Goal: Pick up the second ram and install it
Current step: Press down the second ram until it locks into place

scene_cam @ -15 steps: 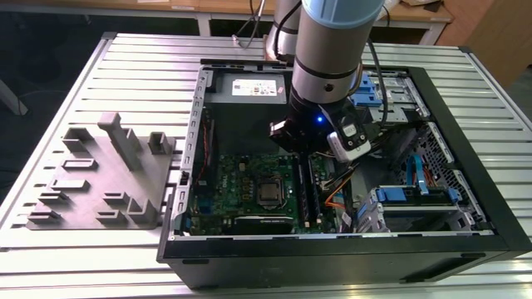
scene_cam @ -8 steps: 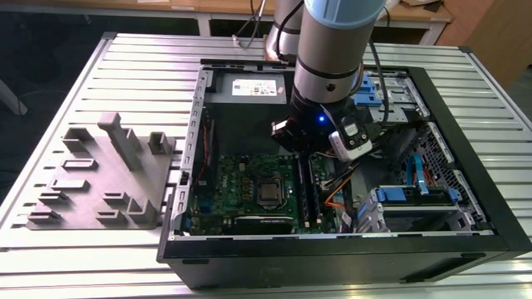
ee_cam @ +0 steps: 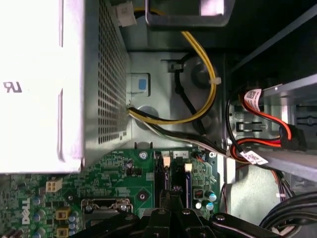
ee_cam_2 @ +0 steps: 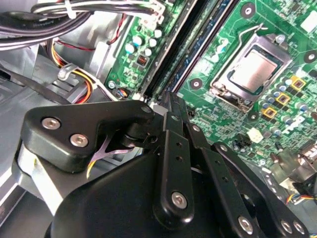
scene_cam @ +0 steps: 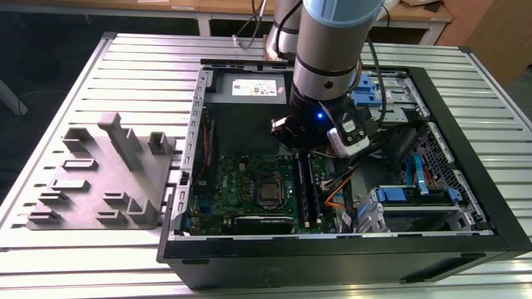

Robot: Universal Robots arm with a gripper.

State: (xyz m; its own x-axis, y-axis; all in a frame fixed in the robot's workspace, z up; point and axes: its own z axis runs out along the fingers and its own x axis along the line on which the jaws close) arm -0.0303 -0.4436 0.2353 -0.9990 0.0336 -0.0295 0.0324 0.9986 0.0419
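The gripper [ee_cam_2: 171, 106] is down inside the open computer case [scene_cam: 465, 205], its fingers drawn together over one end of the memory slots [ee_cam_2: 173, 59]. Whether they pinch the second ram is hard to tell; a dark stick [scene_cam: 304, 187], possibly that ram, stands in the slots directly beneath. Just beyond sits the processor socket [ee_cam_2: 250, 72], farther off the grey power-supply box [ee_cam: 59, 84], and outside the case the grey slotted block [scene_cam: 104, 180].
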